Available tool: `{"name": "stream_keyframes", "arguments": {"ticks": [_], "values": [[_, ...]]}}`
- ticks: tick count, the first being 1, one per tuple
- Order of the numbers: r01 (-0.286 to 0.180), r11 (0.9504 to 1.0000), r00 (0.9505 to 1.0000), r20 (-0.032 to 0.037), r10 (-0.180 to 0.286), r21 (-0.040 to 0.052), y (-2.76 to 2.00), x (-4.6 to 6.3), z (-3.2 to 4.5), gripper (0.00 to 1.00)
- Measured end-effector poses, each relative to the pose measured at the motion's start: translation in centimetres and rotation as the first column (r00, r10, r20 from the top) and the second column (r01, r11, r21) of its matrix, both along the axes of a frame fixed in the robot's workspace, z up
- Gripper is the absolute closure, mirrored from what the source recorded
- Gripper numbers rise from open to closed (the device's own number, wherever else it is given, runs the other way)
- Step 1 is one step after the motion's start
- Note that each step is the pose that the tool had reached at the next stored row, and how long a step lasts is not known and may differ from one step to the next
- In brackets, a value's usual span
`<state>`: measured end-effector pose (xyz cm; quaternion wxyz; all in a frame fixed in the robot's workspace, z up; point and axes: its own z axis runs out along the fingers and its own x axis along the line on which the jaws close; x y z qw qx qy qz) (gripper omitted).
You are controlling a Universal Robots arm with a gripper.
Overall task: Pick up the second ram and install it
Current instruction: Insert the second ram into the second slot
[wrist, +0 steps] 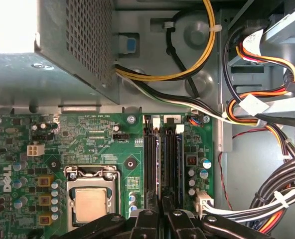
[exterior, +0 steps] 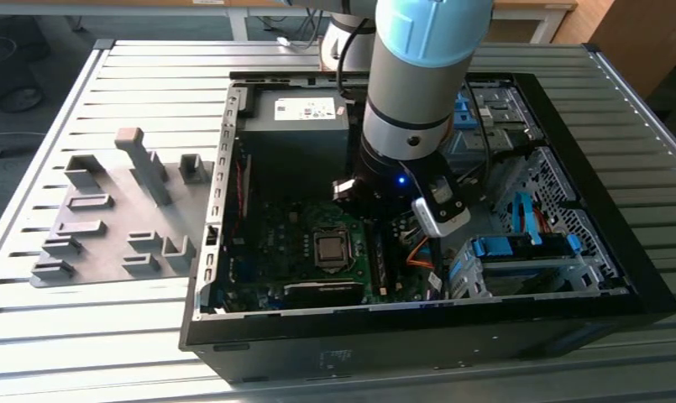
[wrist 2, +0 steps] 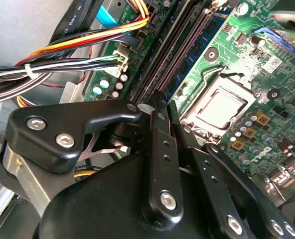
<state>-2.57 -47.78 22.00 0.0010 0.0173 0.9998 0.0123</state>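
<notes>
— Gripper (wrist: pixel 162 211)? Fingers (wrist 2: pixel 160 149) pressed together, poised over the slots (wrist: pixel 162 159).
— Second ram (wrist 2: pixel 187 67)? Seated upright in the motherboard (wrist: pixel 87 144) (at three o'clock of the processor socket (wrist: pixel 90 201)).

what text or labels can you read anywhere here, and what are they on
Nothing reads clearly enough to quote.
White label on the power supply, exterior view: print too small.
White lettering on the motherboard, first wrist view: too small to read surely.
Sticker on the motherboard, second wrist view: blurred.
White cable tag: no legible print.
</notes>
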Motion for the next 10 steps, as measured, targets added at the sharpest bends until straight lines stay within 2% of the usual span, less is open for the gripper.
{"name": "stream_keyframes", "arguments": {"ticks": [10], "values": [[0.000, 1.0000, 1.0000, 0.0000, 0.000, 0.0049, 0.02, -0.04, -0.28, 0.86]]}}
